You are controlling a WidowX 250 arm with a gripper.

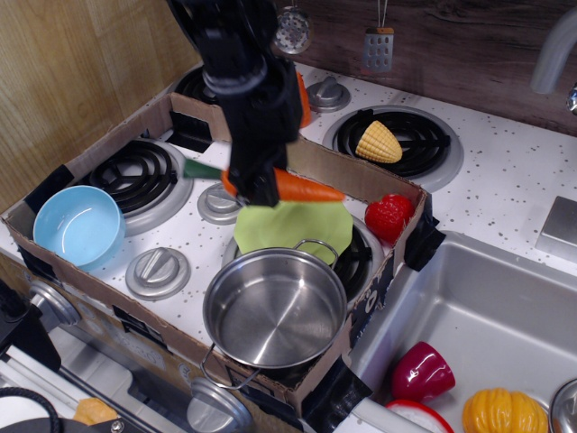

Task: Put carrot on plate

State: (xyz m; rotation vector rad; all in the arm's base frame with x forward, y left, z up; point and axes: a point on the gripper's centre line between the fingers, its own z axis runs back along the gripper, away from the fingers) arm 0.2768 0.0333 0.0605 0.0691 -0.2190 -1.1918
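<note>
My gripper [255,185] is shut on the carrot [302,187], a long orange toy with a dark green stem end sticking out to the left. It holds the carrot level, just above the far edge of the lime-green scalloped plate [293,227]. The plate sits inside the cardboard box, partly hidden by my arm and by the steel pot. The carrot's orange tip points right, toward the red strawberry toy.
A steel pot [275,311] stands in front of the plate. A light blue bowl [78,225] is at the left. A red strawberry toy [389,216], a corn cob [378,142] and the cardboard box wall [361,180] lie nearby. A sink [487,316] is at the right.
</note>
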